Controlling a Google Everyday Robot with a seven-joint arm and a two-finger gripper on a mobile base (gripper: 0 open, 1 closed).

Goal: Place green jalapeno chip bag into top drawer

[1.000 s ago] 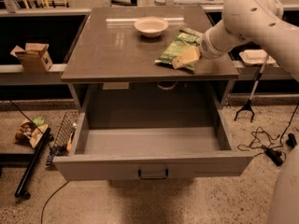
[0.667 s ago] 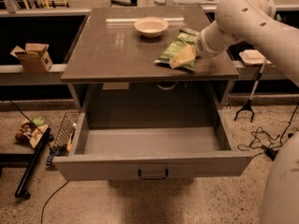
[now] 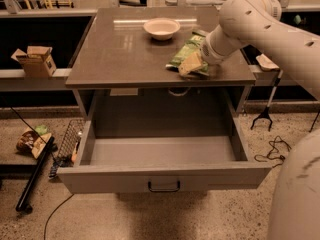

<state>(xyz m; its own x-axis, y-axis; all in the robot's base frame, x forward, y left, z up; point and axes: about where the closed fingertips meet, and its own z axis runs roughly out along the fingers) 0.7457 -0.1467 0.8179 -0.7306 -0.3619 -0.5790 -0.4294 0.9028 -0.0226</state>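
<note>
Sitting at the desk's (image 3: 125, 59) right, your end effector (image 3: 193, 64) is touching the green jalapeno chip bag (image 3: 184, 51); whether it is gripping, you cannot tell; the top drawer (image 3: 160, 177) is standing open.

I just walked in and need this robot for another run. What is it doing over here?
The robot's arm reaches in from the right over the table, with its gripper down at the green jalapeno chip bag. The bag lies on the tabletop near the right front edge. Below it, the top drawer stands pulled out, and the bag is not in it yet. A cream bowl sits further back on the table.
</note>
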